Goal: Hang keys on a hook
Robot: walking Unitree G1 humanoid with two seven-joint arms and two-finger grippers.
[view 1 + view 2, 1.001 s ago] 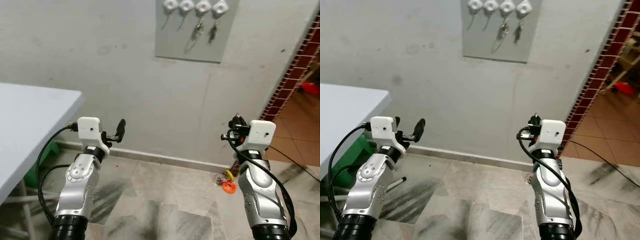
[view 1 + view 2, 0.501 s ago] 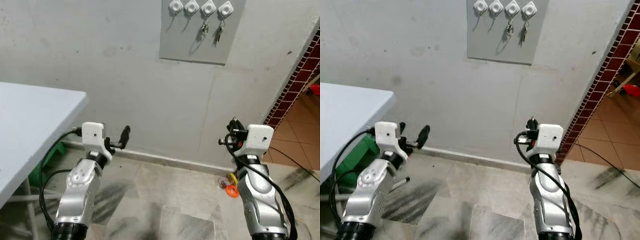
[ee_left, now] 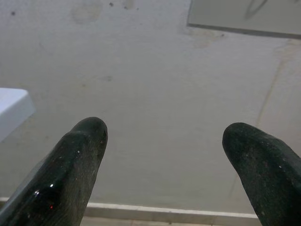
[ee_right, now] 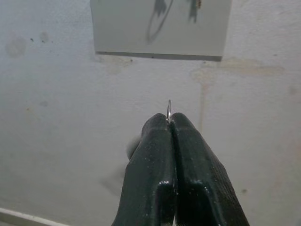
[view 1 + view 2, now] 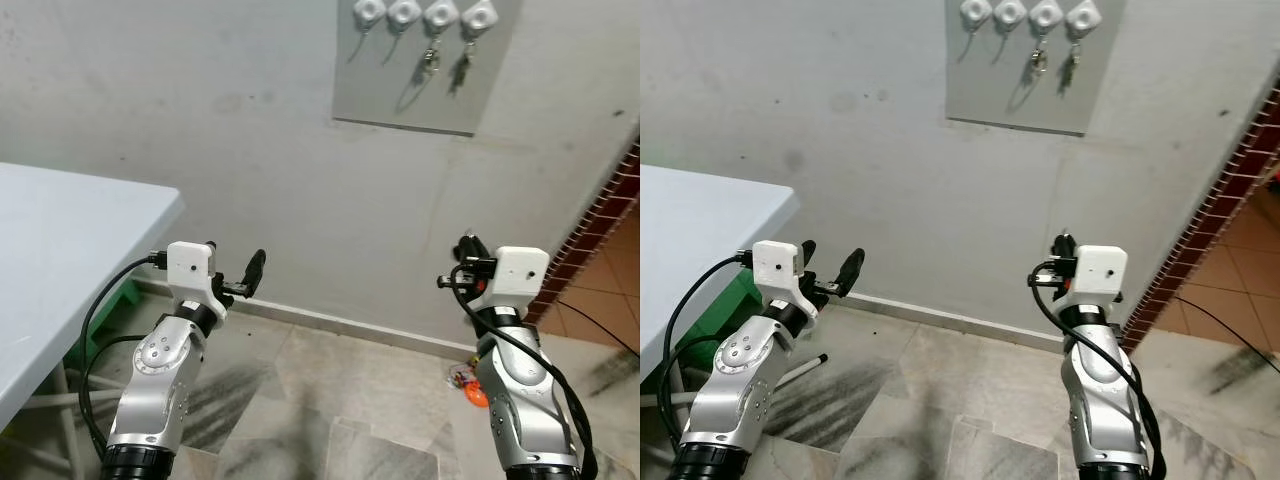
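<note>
A grey board (image 5: 425, 85) on the wall carries a row of white hooks (image 5: 403, 12). Keys (image 5: 430, 60) hang from the two right-hand hooks, and the two left-hand ones hold no keys. My right gripper (image 5: 467, 244) is raised below and right of the board, well short of the wall. It is shut (image 4: 170, 120) on a thin metal ring (image 4: 169, 108) that pokes out between the fingertips; whatever hangs from the ring is hidden. My left gripper (image 5: 236, 264) is held up a little lower, open (image 3: 164, 136) with nothing between its fingers.
A white table (image 5: 60, 250) fills the left side, with a green stool (image 5: 725, 290) beneath it. A red tiled wall edge (image 5: 600, 215) runs down the right. Small orange and yellow objects (image 5: 472, 388) lie on the marble floor by the skirting.
The whole picture has shifted, so the camera has moved; the board now sits further right and the hooks lower in the frame. Both arms have moved a little and keep their grip.
</note>
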